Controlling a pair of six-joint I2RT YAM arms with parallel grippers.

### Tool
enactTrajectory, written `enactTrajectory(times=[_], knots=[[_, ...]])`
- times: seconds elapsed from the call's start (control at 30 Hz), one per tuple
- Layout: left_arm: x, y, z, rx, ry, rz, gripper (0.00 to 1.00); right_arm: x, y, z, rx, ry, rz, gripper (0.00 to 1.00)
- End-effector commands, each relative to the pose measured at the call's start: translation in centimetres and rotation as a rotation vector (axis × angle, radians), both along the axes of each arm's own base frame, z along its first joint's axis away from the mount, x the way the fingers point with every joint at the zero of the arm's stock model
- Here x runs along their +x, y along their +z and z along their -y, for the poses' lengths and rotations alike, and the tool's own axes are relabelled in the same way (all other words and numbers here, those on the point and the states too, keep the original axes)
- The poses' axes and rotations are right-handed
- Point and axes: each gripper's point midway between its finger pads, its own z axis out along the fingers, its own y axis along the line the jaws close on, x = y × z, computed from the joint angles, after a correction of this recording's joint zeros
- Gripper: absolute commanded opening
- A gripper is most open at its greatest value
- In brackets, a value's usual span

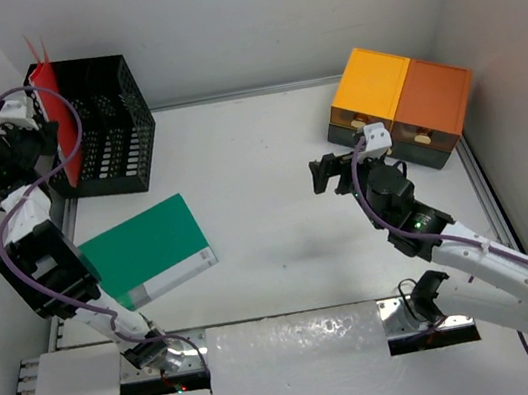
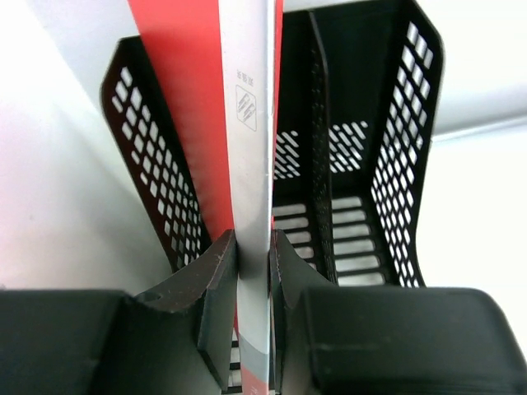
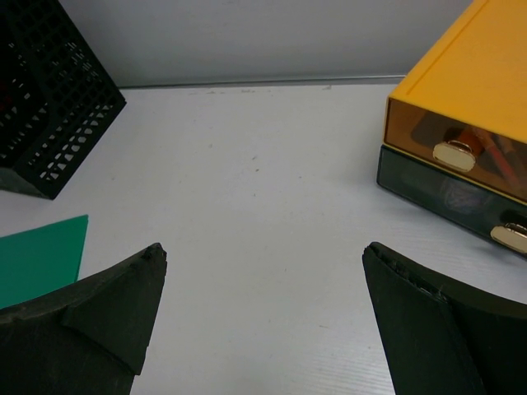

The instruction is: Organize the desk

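Right now the left gripper (image 2: 254, 257) clamps a thin red folder (image 2: 183, 90) by its edge, upright at the black rack (image 2: 403, 148); it looks light, stiff and slick. The right gripper (image 3: 263, 251) hangs wide open over the desk (image 1: 257, 158), where a green folder (image 1: 140, 244) lies.

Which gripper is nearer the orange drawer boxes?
Right. The right gripper sits open just left of the drawer boxes; the left gripper is across the desk at the black mesh rack, clamped on a red folder.
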Motion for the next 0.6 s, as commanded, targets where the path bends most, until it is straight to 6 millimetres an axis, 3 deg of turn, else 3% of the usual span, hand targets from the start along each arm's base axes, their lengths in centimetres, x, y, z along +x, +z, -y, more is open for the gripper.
enactTrajectory(times=[0.0, 0.17, 0.27, 0.33, 0.47, 0.57], knots=[[-0.8, 2.6, 2.8, 0.072, -0.151, 0.034, 0.00, -0.1, 1.4, 0.3, 0.008, -0.004, 0.044, 0.99], [-1.9, 3.1, 3.8, 0.125, -0.190, 0.049, 0.00, -0.1, 1.4, 0.4, 0.006, -0.007, 0.052, 0.99], [-1.2, 1.7, 3.8, 0.087, -0.245, -0.054, 0.00, -0.3, 1.7, 0.6, 0.005, -0.005, 0.059, 0.99], [-1.0, 1.9, 4.2, 0.104, -0.290, -0.048, 0.00, -0.6, 2.1, 0.9, 0.006, -0.008, 0.067, 0.99], [-2.5, 2.8, 5.7, 0.139, -0.350, -0.025, 0.00, -1.1, 2.4, 2.0, 0.006, -0.038, 0.079, 0.99], [-2.3, 2.9, 5.5, 0.115, -0.332, -0.053, 0.00, -1.4, 2.7, 2.6, 0.012, -0.057, 0.093, 0.99]])
